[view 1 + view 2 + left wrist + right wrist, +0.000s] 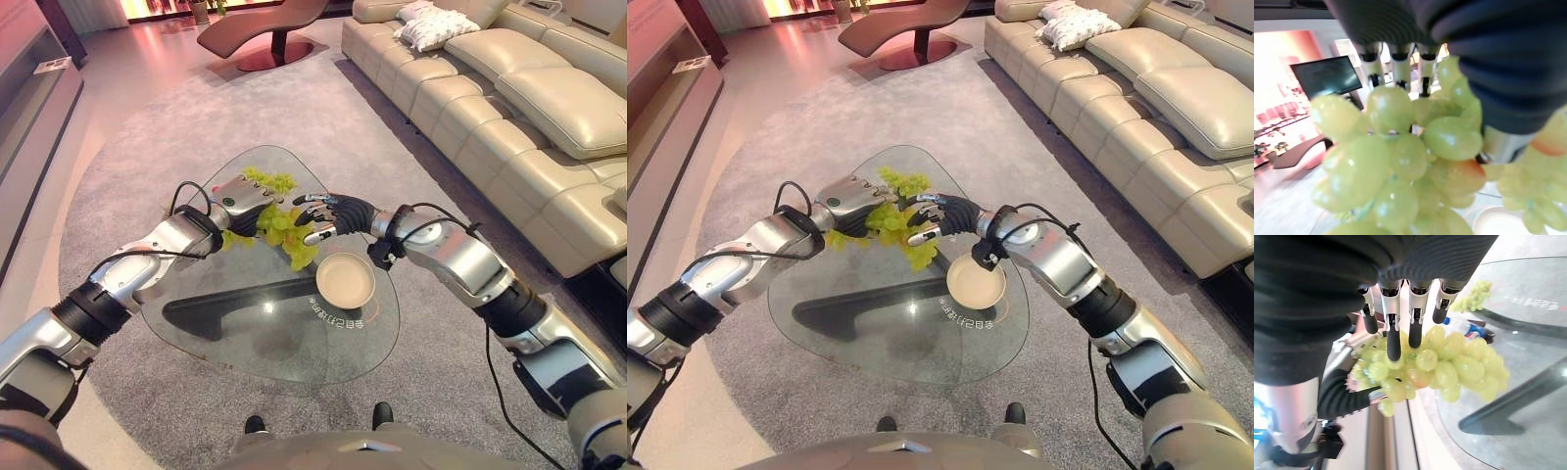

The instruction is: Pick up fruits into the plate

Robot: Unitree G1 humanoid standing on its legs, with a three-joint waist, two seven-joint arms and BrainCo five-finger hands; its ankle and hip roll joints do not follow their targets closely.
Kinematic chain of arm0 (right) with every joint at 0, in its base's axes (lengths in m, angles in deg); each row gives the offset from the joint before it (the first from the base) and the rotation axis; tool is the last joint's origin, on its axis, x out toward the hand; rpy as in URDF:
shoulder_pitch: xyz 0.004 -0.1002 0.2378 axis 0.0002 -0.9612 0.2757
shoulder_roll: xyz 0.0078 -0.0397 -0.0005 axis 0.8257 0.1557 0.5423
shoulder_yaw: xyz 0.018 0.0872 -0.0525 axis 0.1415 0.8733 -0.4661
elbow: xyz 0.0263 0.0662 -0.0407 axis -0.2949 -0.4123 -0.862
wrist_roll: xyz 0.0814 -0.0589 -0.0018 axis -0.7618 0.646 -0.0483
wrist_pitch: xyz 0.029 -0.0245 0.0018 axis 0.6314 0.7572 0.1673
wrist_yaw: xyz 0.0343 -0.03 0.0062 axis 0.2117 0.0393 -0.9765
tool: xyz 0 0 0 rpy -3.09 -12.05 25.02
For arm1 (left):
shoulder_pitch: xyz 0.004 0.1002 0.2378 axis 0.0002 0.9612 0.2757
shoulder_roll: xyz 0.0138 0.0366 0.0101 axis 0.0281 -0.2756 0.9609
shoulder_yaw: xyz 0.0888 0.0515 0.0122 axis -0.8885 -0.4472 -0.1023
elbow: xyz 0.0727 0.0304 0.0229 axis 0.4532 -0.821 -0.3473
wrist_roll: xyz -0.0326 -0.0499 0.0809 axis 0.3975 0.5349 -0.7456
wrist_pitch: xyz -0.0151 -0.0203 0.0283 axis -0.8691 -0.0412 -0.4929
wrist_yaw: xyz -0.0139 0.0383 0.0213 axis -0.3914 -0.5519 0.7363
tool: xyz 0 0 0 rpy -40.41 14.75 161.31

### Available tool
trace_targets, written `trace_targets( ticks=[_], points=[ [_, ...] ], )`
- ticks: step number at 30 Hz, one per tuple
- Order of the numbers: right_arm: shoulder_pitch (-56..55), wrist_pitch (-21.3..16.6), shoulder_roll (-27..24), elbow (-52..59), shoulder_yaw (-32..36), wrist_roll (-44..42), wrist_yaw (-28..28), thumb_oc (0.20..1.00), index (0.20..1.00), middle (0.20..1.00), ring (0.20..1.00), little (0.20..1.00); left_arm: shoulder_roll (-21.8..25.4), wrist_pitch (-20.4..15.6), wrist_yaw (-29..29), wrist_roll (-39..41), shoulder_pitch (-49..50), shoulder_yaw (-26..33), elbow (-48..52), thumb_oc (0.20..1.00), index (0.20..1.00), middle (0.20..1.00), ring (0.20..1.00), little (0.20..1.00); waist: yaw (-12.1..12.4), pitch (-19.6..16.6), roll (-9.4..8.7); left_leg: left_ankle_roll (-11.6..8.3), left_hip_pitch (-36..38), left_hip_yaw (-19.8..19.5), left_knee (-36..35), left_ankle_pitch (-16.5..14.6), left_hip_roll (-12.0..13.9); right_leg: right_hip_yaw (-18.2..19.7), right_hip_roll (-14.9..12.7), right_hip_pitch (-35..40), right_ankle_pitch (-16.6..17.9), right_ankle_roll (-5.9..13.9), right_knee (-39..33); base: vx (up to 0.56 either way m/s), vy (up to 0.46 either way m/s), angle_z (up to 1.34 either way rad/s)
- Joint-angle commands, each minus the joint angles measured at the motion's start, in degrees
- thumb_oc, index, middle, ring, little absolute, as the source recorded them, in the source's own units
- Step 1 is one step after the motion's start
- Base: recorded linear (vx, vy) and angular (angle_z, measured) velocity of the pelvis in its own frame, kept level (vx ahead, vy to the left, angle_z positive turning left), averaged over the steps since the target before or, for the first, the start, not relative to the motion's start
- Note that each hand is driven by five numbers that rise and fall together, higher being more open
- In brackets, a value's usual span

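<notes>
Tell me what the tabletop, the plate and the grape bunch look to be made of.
Tabletop: clear glass, glossy; the rug and a dark base show through it, and it carries bright reflections.
Plate: cream, smooth, with a soft sheen; ceramic or plastic, the look leaves it open.
Grape bunch: yellow-green, shiny and translucent; real fruit or plastic imitation, I cannot tell which.

Grey carpet (196, 127), cream leather sofa (509, 108), brown lounge chair (260, 29)

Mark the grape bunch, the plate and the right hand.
grape bunch (282, 231), left eye view, middle of the cluster.
plate (345, 281), left eye view, bare inner surface.
right hand (343, 212), left eye view, dark ribbed back.
</notes>
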Motion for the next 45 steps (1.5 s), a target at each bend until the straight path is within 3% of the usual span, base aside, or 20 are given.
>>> trace_targets(
  ticks=[1, 11, 20, 35, 45],
  points=[
    [1.1, -5.7, -2.9, 3.8, 4.5, 1.6, -0.4, 1.0, 1.0, 1.0, 1.0, 1.0, 1.2, 2.8, 5.6, -0.5, -4.3, 2.6, -1.8, 0.2, 0.2, 0.2, 0.2, 0.2, 0.5, -1.2, -1.03, 1.08, 0.6, 0.1, 1.0, -5.5, -1.2, -3.9, -2.2, 4.0, -4.9, 2.24, 1.0, 0.0, 0.0, 0.0],
    [-1.3, -7.7, -5.5, 3.9, 8.0, 0.6, -1.9, 1.0, 1.0, 1.0, 1.0, 1.0, 2.9, 0.5, 6.3, 1.8, -3.1, 6.2, 0.4, 0.2, 0.2, 0.2, 0.2, 0.2, 0.6, -1.1, -1.31, 0.99, 0.9, 0.3, 0.9, -5.6, -1.0, -4.6, -2.2, 4.4, -5.0, 2.2, 1.1, 0.0, 0.0, 0.0],
    [0.6, -6.4, -2.4, 2.1, 5.3, -0.5, -2.7, 1.0, 1.0, 1.0, 1.0, 1.0, 1.0, -3.0, 6.1, 6.2, -5.3, 5.9, 4.5, 0.2, 0.2, 0.2, 0.2, 0.2, 1.3, -1.1, -1.27, 0.97, 1.2, -0.1, 1.0, -5.6, -1.2, -5.1, -2.6, 4.9, -5.0, 2.25, 1.1, 0.0, -0.001, 0.03],
    [1.2, -2.8, 3.5, 2.9, 1.0, -16.9, -2.1, 1.0, 1.0, 1.0, 1.0, 1.0, -2.2, -2.0, 11.9, 9.5, -7.4, 6.6, 9.6, 0.2, 0.2, 0.2, 0.2, 0.2, 2.4, -1.3, -1.88, 0.97, 1.2, -0.6, 1.1, -5.7, -1.1, -5.8, -2.7, 5.4, -5.2, 2.15, 1.3, 0.0, -0.001, 0.01],
    [-0.8, -3.2, 3.3, 4.6, 0.6, -17.2, -2.3, 1.0, 1.0, 1.0, 1.0, 1.0, -1.9, -1.7, 12.6, 9.0, -5.6, 6.9, 10.0, 0.2, 0.2, 0.2, 0.2, 0.2, 2.5, -1.3, -1.98, 1.1, 1.1, -0.9, 1.0, -5.6, -1.2, -5.9, -2.7, 5.3, -5.3, 2.15, 1.5, 0.01, -0.004, 0.01]
  ],
)
